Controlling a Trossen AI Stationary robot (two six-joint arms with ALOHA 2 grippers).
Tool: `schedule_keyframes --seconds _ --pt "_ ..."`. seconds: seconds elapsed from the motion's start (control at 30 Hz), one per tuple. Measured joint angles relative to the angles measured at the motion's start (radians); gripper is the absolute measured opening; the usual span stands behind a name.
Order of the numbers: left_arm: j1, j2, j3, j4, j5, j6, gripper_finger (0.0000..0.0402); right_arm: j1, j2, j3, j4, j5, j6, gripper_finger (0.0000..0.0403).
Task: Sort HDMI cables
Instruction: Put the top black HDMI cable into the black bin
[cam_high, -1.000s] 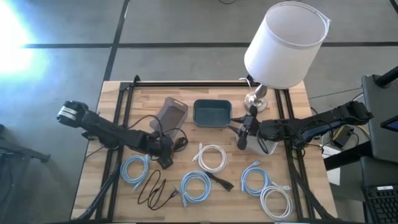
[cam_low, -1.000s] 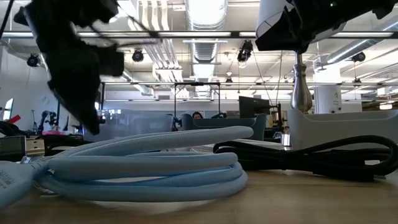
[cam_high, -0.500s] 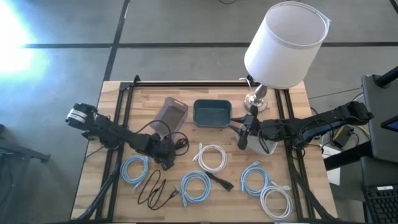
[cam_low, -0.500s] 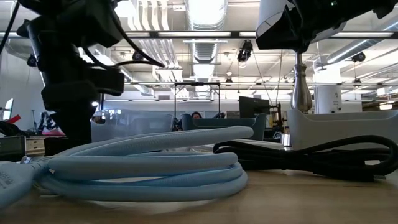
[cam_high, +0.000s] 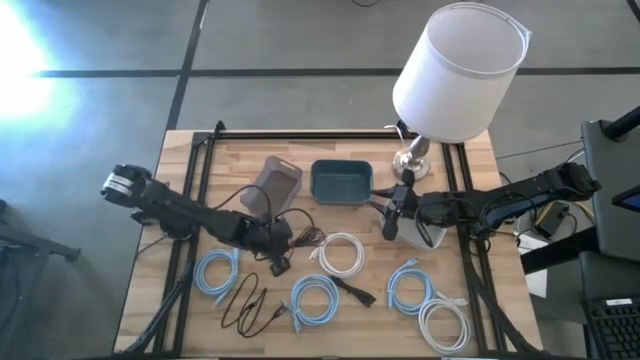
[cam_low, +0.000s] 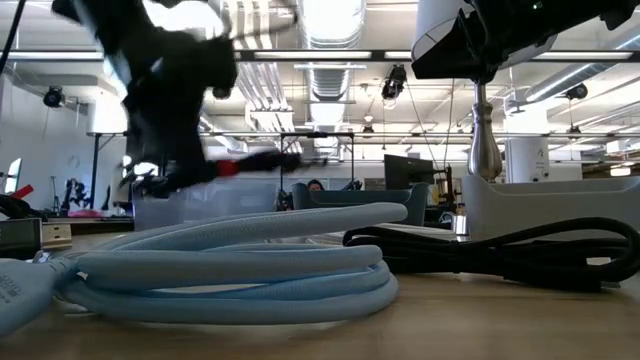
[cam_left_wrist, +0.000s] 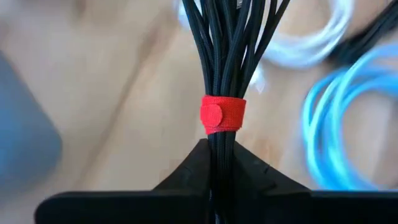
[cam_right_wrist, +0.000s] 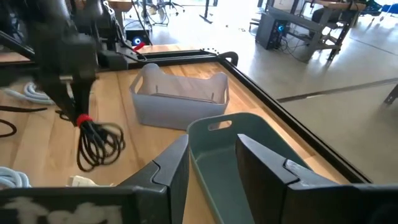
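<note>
My left gripper (cam_high: 280, 255) is shut on a black HDMI cable bundle (cam_left_wrist: 230, 50) tied with a red strap (cam_left_wrist: 222, 115), near the table's middle. Light-blue coils (cam_high: 217, 272) (cam_high: 315, 300) (cam_high: 408, 288) and white coils (cam_high: 342, 252) (cam_high: 443, 325) lie flat on the table. So do a thin black cable (cam_high: 245, 305) and a thicker black one (cam_high: 352, 290). My right gripper (cam_right_wrist: 214, 171) stands open above the right end of the blue bin (cam_high: 340, 182) and touches nothing. My left gripper pinches the black bundle between its two fingers at the gathered end just behind the red strap (cam_left_wrist: 219, 142). The fingers come from above, and the strands run on in line with them. The loops (cam_right_wrist: 99, 146) hang below the strap, lifted off the table.
A grey bin (cam_high: 275, 182) stands beside the blue bin at the table's far middle. A lamp with a white shade (cam_high: 455, 70) stands at the far right, its base (cam_high: 410, 160) close to my right arm. Black rails (cam_high: 195, 180) run along both table sides.
My left gripper has dipped beside the grey bin, taken hold of the black bundle and risen with it, shifting a little toward the table's right edge. The bundle, which lay on the table, now hangs from the fingers. The right arm has kept still.
</note>
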Motion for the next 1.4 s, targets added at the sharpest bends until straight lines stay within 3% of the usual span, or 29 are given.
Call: schedule_keyframes --seconds 0.3,0.53,0.7,0.93,1.13,1.4 --pt "0.072 -0.083 0.166 -0.183 -0.222 0.042 0.0041 0.000 0.000 -0.002 0.000 -0.001 0.002 0.0123" --pt "0.209 -0.164 0.168 -0.336 -0.308 0.050 0.0051 0.000 0.000 -0.002 0.001 -0.001 0.002 0.0118" --pt "0.345 -0.168 0.089 -0.381 -0.303 0.001 0.0050 0.000 0.000 -0.002 0.001 -0.001 0.025 0.0122" --pt "0.478 -0.142 -0.065 -0.216 -0.244 -0.001 0.0056 0.000 0.000 -0.002 0.001 -0.001 0.029 0.0119" --pt "0.512 -0.126 -0.153 -0.086 -0.138 0.010 0.0057 0.000 0.000 -0.003 0.000 -0.001 0.028 0.0118" --pt "0.513 -0.117 -0.225 -0.094 -0.085 0.010 0.0058 0.000 0.000 -0.003 0.000 -0.001 0.026 0.0123"
